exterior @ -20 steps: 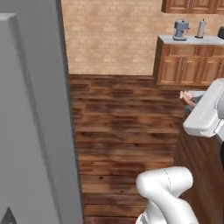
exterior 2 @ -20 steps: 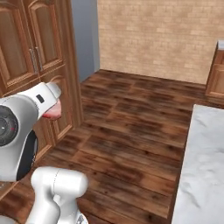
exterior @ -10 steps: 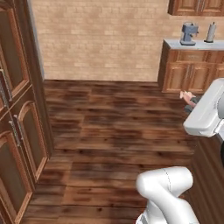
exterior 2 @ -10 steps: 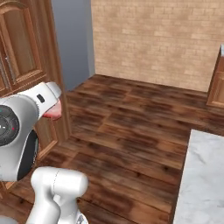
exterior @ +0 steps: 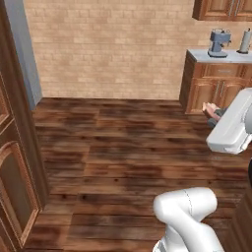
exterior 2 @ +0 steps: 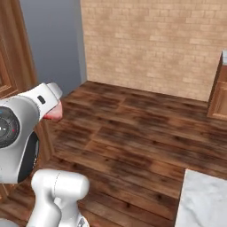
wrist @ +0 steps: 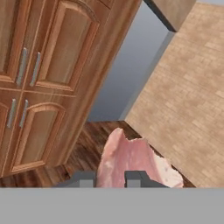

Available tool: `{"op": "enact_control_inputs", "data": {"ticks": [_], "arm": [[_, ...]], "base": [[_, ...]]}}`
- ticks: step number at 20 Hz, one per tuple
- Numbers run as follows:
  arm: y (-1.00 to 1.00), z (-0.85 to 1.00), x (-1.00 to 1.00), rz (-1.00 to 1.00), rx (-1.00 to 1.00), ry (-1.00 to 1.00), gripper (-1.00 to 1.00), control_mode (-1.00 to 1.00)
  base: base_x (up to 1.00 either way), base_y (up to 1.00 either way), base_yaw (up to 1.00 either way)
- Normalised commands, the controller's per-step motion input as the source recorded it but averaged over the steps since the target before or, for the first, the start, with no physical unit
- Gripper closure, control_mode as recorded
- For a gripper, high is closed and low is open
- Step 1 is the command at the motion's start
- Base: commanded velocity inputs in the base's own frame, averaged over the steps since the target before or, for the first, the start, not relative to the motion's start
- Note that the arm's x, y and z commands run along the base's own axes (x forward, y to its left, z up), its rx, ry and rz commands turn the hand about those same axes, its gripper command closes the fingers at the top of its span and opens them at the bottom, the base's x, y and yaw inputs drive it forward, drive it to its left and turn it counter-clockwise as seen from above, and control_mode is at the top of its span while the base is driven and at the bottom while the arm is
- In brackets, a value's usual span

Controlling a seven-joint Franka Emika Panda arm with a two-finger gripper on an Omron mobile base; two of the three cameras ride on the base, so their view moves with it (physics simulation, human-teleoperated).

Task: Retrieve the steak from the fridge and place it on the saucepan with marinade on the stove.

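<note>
While the base views catch just a pink edge of the steak (exterior: 210, 110) past the white arm, the hand view shows the gripper (wrist: 110, 178) clamped narrow on it, held in the air. Flat pinkish slab, ragged pale rim. Wooden cabinet doors (wrist: 39, 83), plank floor (exterior 2: 146, 146), brick wall (exterior: 113, 49); coffee machine (exterior: 218, 43) on the far bench (exterior: 216, 56).

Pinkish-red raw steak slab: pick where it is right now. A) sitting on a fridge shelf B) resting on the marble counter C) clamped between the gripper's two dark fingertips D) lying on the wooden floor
C: the hand view shows the pinkish-red raw steak slab rising from between the shut gripper fingertips, above the wooden floor.
</note>
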Motion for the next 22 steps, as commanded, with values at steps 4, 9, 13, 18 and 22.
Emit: {"op": "enact_control_inputs", "data": {"ticks": [4,9,13,18,22], "arm": [[0.00,0.00,0.00,0.00,0.00,0.00,1.00,1.00],[0.00,0.00,0.00,0.00,0.00,0.00,1.00,1.00],[0.00,0.00,0.00,0.00,0.00,0.00,1.00,1.00],[0.00,0.00,0.00,0.00,0.00,0.00,1.00,1.00],[0.00,0.00,0.00,0.00,0.00,0.00,1.00,1.00]], "base": [[1.00,-0.17,-0.13],[1.00,-0.25,-0.23],[1.00,-0.29,-0.28],[1.00,-0.33,-0.31],[1.00,-0.34,-0.32]]}}
